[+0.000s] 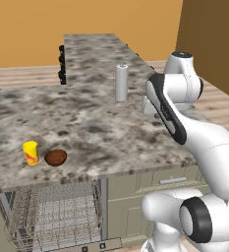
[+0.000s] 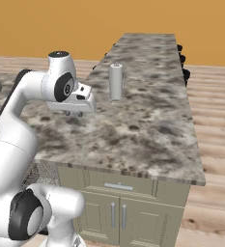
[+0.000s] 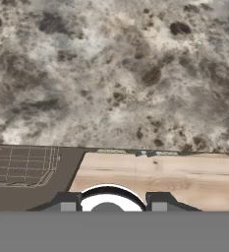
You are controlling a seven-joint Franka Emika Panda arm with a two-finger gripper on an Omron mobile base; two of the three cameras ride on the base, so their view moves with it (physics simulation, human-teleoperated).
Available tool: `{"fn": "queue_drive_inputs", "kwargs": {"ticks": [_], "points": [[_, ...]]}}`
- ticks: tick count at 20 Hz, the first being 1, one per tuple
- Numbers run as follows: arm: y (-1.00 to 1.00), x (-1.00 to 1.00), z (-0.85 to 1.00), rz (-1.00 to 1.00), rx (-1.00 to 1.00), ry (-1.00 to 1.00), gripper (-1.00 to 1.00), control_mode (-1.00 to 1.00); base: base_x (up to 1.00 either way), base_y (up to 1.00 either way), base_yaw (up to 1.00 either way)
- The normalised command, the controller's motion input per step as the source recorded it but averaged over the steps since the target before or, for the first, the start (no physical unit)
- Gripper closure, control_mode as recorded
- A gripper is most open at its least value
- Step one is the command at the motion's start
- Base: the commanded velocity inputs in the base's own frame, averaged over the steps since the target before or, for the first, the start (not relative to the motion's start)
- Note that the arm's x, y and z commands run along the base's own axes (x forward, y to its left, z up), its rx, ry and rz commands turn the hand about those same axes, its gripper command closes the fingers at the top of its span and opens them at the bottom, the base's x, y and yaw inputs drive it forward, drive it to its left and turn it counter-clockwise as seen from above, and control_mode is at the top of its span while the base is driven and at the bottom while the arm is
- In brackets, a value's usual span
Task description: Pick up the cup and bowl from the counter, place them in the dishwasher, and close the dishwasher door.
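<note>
The tabletop (image 1: 86, 123), a broad L-shaped granite slab, carries everything. Below its front edge, at about seven o'clock in the left base view, the dishwasher (image 1: 57, 216) stands open. Its grey wire racks look empty, so nothing has gone in yet, and the dishwasher door (image 3: 47, 187) lies folded down.

The arm rises at four o'clock in that view, and its gripper (image 2: 74, 113) hangs over the slab's middle, holding nothing. The hand view shows two dark tips apart with bare granite beyond them, so the jaws seem partly spread, though how far I cannot tell.

A tall grey cylinder (image 1: 121, 82) stands upright toward twelve o'clock, well apart from the task's things.

The bowl (image 1: 56, 157) sits near the front edge at about eight o'clock, just beside the cup with a small gap between them. It looks rigid, smooth and low. Its rounded wall would likely slip from a side pinch, so one finger inside and one outside the rim seems safer.

The cup (image 1: 31, 152) stands upright at the bowl's nine o'clock. It looks light and stiff. Its taper suggests gripping across the body near mid-height, squarely, lest it squirt upward or tip.
</note>
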Motion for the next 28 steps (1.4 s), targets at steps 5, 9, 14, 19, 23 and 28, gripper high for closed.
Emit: {"fn": "queue_drive_inputs", "kwargs": {"ticks": [5, 9, 14, 19, 23, 28], "points": [[0.04, 0.00, 0.00, 0.00, 0.01, 0.00, -1.00, -1.00, 0.00, 0.00, 0.00], [0.18, 0.00, -0.02, 0.00, 0.01, 0.00, -1.00, -1.00, 0.00, 0.00, 0.00], [0.29, 0.00, -0.06, 0.00, 0.02, 0.00, -1.00, -1.00, 0.00, 0.00, 0.00], [0.32, 0.00, -0.11, 0.00, 0.03, 0.00, -1.00, -1.00, 0.00, 0.00, 0.00], [0.33, 0.00, -0.11, 0.00, 0.04, 0.00, -1.00, -1.00, 0.00, 0.00, 0.00], [0.36, 0.00, -0.04, 0.00, 0.01, 0.00, -1.00, -1.00, 0.00, 0.00, 0.00]]}}
